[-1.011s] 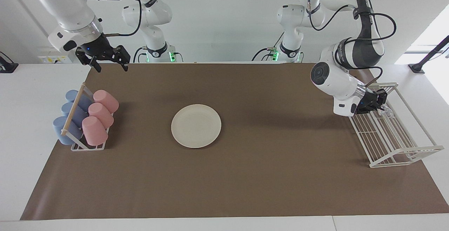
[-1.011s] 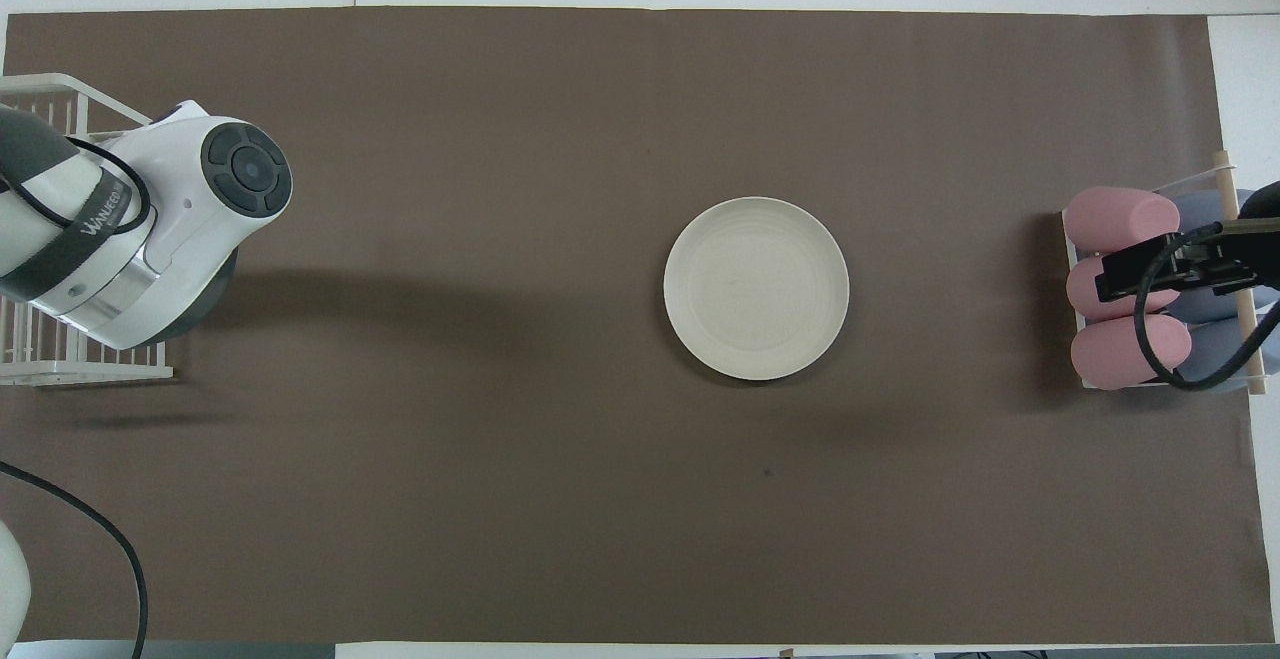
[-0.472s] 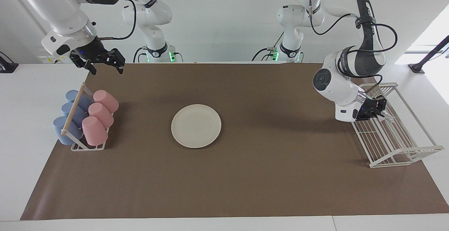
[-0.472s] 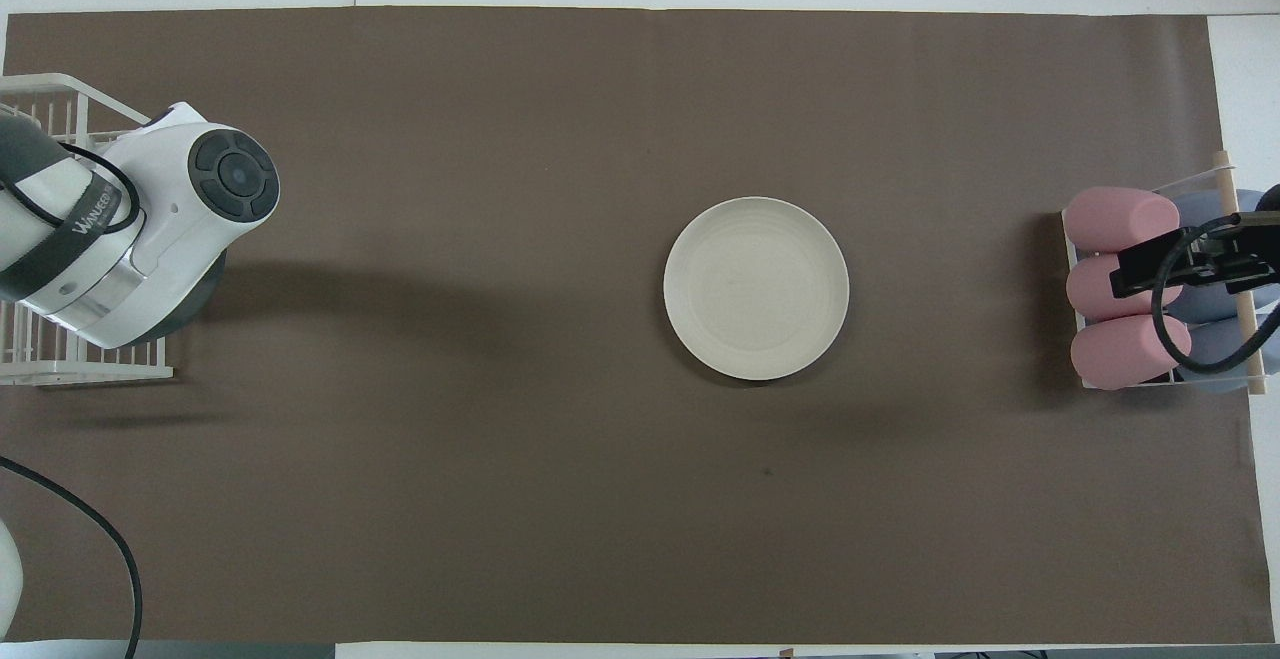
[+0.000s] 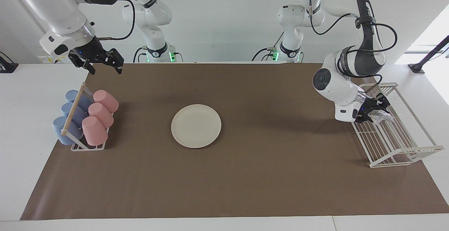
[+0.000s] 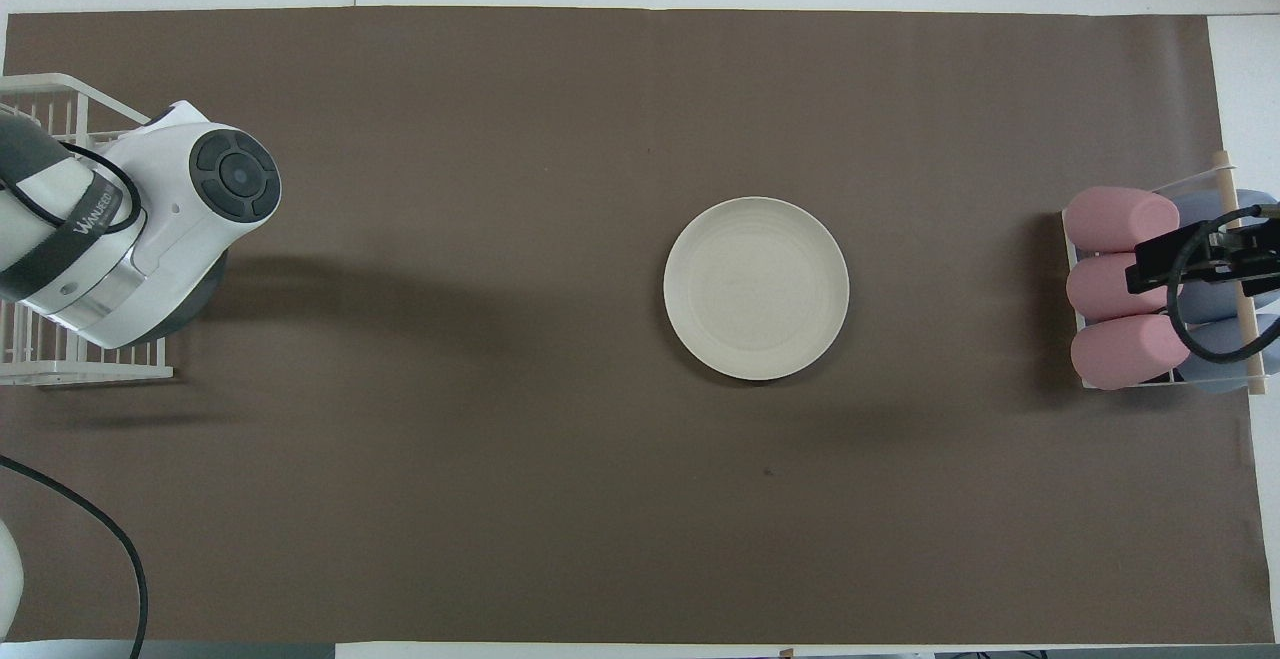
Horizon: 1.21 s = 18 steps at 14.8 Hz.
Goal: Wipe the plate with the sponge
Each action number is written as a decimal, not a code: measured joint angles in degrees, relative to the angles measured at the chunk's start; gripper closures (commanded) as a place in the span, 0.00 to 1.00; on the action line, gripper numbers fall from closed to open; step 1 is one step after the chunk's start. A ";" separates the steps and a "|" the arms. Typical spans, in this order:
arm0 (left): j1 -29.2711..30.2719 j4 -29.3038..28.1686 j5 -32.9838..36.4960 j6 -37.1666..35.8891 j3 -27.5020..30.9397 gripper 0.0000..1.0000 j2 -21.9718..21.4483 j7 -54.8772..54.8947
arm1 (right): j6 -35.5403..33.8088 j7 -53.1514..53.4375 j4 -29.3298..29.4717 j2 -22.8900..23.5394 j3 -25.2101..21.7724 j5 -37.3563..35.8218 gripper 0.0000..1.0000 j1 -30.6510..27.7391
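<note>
I have the plate (image 5: pixel 196 126) lying flat on the brown mat (image 5: pixel 245 175) in the middle of the table, bare and well apart from both arms, so it looks free for wiping. The sponge (image 5: pixel 378 116) sits in the white wire rack (image 5: pixel 396 140) at the left arm's end of the table, which I take to be its storage spot. My left claw (image 5: pixel 372 110) is down at the rack with its fingers spread around the sponge; I judge the sponge rests on the wires rather than being gripped. My right claw (image 5: pixel 101 62) waits up in the air over the table's edge near the cup rack (image 5: pixel 84 119), fingers wide apart and holding nothing, out of the way of the plate.
</note>
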 measured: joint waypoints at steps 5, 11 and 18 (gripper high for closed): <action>0.00 3.11 -8.63 -0.11 -0.10 0.00 -0.71 -0.24 | 1.05 0.00 0.10 -0.01 0.09 -0.02 0.00 -0.02; 0.00 11.18 -28.92 -9.10 -0.06 0.00 -5.09 6.74 | 1.09 0.00 0.17 -0.01 0.06 -0.02 0.00 -0.16; 2.69 15.81 -54.15 -21.75 0.76 0.00 -14.09 18.29 | 0.85 0.00 0.12 -0.01 0.35 -0.02 0.00 -0.18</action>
